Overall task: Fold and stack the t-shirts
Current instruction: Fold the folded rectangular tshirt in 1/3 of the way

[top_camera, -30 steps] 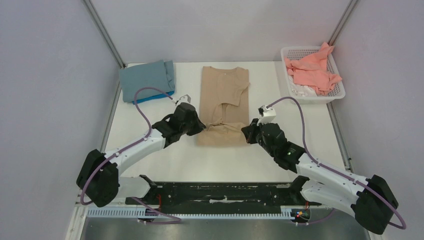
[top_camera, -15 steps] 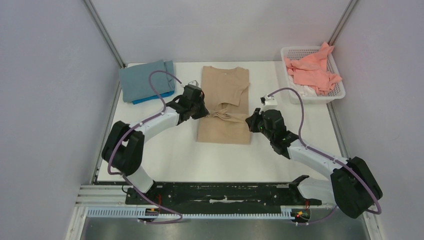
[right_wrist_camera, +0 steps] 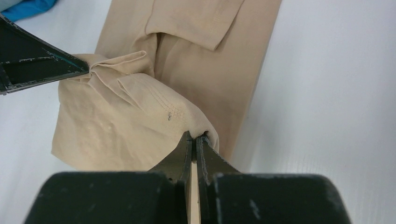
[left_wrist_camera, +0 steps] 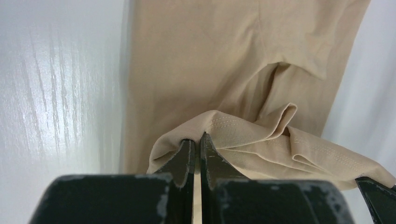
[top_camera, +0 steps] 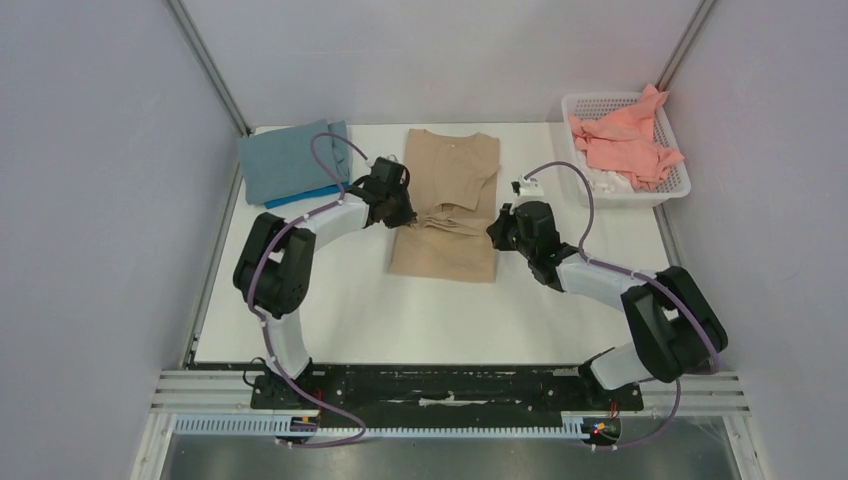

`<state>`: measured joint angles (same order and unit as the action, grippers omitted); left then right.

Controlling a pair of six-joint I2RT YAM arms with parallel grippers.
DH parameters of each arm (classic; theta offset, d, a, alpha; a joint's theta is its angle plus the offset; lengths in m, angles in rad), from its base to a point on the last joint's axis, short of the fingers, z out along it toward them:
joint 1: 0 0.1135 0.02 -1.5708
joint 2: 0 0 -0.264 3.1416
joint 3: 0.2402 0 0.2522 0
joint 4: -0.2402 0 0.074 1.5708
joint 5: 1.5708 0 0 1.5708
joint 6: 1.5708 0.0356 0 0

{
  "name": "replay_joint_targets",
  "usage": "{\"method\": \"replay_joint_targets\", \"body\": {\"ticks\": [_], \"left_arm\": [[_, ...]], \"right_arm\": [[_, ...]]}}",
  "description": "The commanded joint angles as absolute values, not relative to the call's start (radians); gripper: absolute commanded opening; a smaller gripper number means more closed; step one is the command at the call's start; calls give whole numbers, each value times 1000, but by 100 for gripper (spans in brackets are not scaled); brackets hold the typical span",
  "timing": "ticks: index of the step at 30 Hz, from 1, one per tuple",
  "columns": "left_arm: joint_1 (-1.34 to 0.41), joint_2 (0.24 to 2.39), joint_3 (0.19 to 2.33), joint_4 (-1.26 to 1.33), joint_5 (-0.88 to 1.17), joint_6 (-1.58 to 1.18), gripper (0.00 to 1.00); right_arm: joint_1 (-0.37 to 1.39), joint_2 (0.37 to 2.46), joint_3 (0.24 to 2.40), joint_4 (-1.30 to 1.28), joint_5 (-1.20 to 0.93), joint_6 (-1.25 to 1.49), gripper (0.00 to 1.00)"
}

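- Beige-tan cotton t-shirt [top_camera: 447, 170] lies mid-way across the white table [top_camera: 350, 300]. Left gripper [top_camera: 403, 217] and right gripper [top_camera: 497, 232] each clamp one corner of its near hem.
- Long axis runs near-to-far, collar at the far end.
- Versus a second ago, the hem has been carried further toward the collar.

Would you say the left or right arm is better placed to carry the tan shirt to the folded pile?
Probably left: the left hand grips the tan shirt on the side nearest the folded pile; the right hand sits farther.

No legible text or labels, apparently.
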<state>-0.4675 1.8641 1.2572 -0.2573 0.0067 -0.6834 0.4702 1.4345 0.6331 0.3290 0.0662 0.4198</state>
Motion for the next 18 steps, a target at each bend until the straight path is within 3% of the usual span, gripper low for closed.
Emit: {"method": "replay_joint_targets", "body": {"ticks": [1,3,6,7,11,18], "left_arm": [[-443,1899,1308,-261,12,-648,3],[-436,1908,1321,-266,12,-644,5],[-426,1902,1345,-298,4,-639,20],[-423,1895,1350,-304,4,-634,29],[-415,1835,1395,-390,-52,-607,75],[-413,1597,1269,-379,-72,-625,80]], "right_arm": [[445,1512,712,390,54,388,4],[437,1556,742,390,33,374,7],[429,1600,788,388,19,352,15],[425,1611,802,376,10,349,26],[417,1571,846,315,-37,305,96],[417,1338,708,300,-49,278,98]]}}
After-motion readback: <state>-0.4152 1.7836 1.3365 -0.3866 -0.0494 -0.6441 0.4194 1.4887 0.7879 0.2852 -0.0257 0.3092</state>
